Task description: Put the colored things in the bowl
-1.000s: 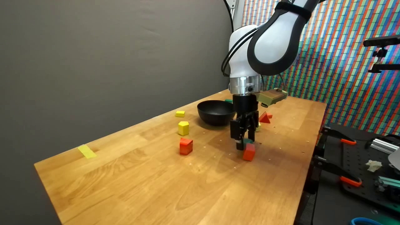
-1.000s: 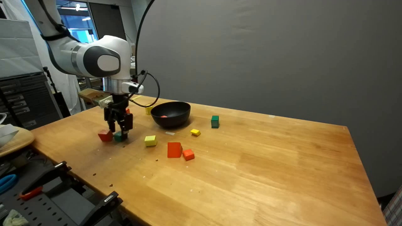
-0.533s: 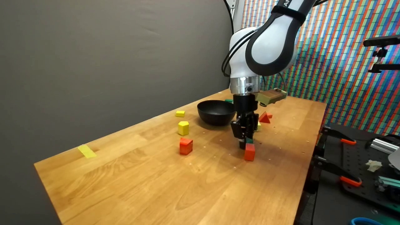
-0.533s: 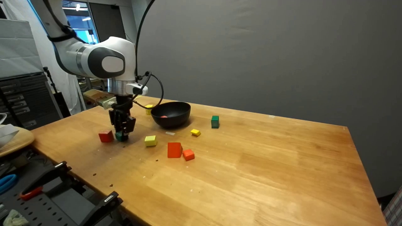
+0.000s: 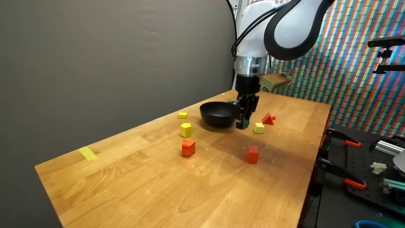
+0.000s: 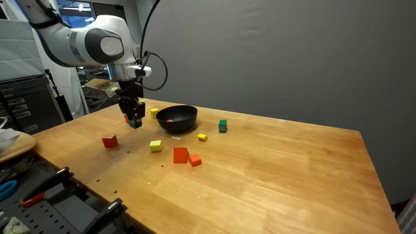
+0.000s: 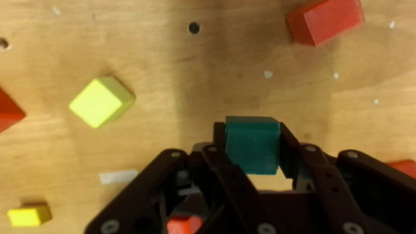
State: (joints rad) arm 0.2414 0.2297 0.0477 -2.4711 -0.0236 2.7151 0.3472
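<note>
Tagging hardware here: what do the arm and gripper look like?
The arm is white with dark panels, a black band, black cables, a metal collar and a boxy tan-green attachment. The gripper is black and jointed, with round grey screw heads.

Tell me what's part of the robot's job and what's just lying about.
Part of the job:
gripper, holding teal block
black bowl, red piece inside
green block
triangular red block, other red blocks
yellow blocks

Just lying about, apparently:
yellow tape strip
orange-tipped clamps
crumpled scrap
</note>
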